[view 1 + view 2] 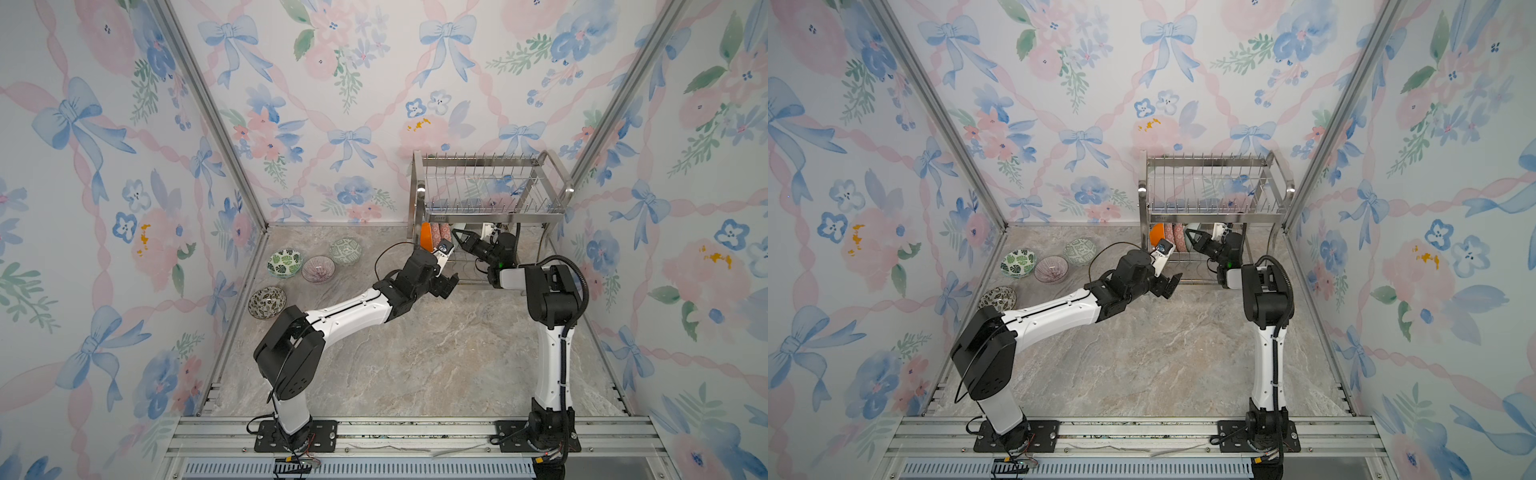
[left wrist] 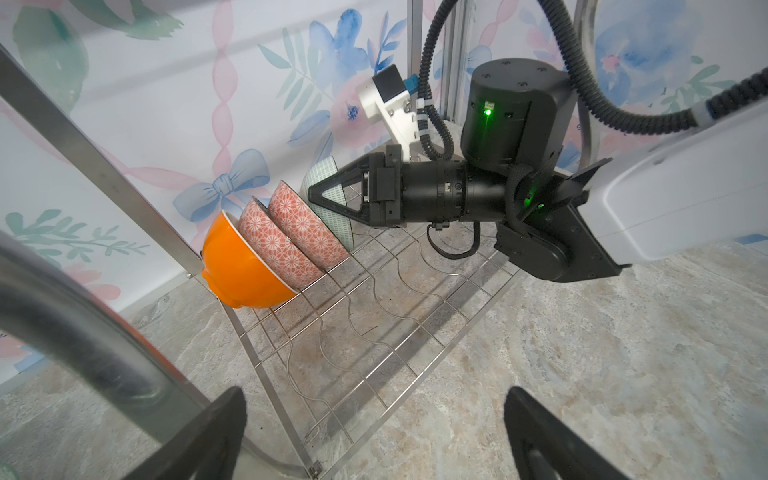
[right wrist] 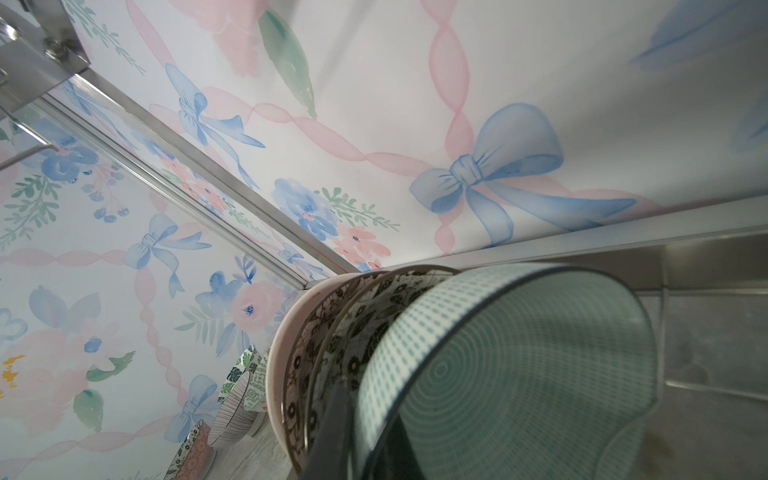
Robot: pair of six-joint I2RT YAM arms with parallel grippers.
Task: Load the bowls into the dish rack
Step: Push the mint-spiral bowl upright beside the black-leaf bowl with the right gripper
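The dish rack stands at the back right in both top views. On its lower tier an orange bowl and two pink patterned bowls lean on edge in a row. My right gripper is shut on the rim of a teal checked bowl, held on edge right beside the pink ones. My left gripper hangs open and empty by the rack's front left corner. Several bowls sit on the table at the left: green leaves, purple lines, green geometric, dark leaves.
The rack's upper tier shows only bare prongs and overhangs the right gripper. A flat steel rack leg stands close by the left wrist. Patterned walls close in the back and both sides. A marble tabletop lies in front of the rack.
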